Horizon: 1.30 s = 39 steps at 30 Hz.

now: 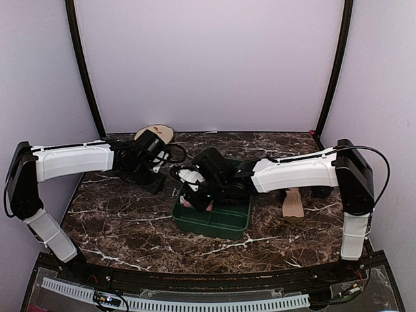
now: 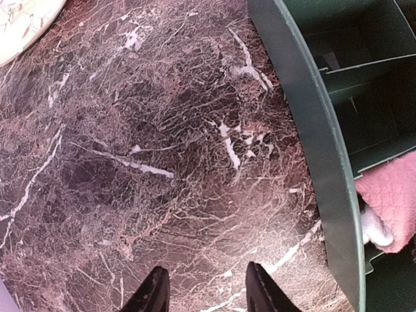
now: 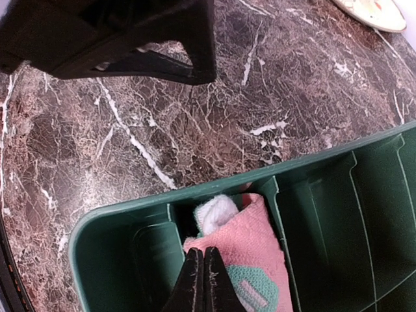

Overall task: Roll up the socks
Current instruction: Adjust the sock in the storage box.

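Note:
The pink sock [image 3: 260, 250], rolled, with a mint-green patch and a white end, lies in a compartment of the green tray [image 3: 117, 218]. It also shows in the left wrist view [image 2: 390, 198] and as a pink spot in the top view [image 1: 189, 203]. My right gripper [image 3: 202, 257] is shut, its tips at the sock's near edge inside that compartment; no fabric shows between them. The tan sock [image 1: 292, 205] lies flat on the marble to the right of the tray. My left gripper [image 2: 205, 289] is open and empty, above bare marble left of the tray [image 2: 318, 130].
The round beige patterned plate [image 1: 156, 134] sits at the back left by the wall, and its edge shows in both wrist views [image 2: 26, 23] [image 3: 374, 12]. The tray has several dividers [image 3: 354, 195]. The left arm's black wrist [image 3: 117, 39] hangs near the tray's left side.

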Available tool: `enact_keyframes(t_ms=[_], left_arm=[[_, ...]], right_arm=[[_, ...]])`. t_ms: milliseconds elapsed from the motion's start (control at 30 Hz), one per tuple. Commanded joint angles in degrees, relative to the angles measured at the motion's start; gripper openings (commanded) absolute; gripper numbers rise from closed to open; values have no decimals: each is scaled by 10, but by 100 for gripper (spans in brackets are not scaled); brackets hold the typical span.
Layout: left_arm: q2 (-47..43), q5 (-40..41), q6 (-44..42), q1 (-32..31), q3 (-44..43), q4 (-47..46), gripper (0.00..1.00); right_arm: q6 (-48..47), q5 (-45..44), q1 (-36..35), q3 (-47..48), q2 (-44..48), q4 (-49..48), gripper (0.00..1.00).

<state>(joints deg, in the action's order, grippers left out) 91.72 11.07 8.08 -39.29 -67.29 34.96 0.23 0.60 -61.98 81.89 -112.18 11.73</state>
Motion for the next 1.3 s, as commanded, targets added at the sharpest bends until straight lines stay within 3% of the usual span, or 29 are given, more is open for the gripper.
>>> enact_keyframes(t_ms=[0, 600, 833, 1033, 1267], left_arm=[[-33, 2, 14, 9, 19, -12, 44], [-25, -17, 23, 29, 39, -31, 45], [-31, -21, 40, 31, 46, -37, 46], [-33, -34, 55, 36, 46, -59, 48], [-18, -76, 85, 37, 41, -93, 50]], right_arm=[[10, 11, 11, 23, -20, -13, 0], [16, 25, 26, 44, -61, 3, 0], [7, 17, 26, 34, -23, -23, 0], [-1, -31, 26, 38, 35, -27, 11], [17, -113, 26, -21, 111, 4, 20]])
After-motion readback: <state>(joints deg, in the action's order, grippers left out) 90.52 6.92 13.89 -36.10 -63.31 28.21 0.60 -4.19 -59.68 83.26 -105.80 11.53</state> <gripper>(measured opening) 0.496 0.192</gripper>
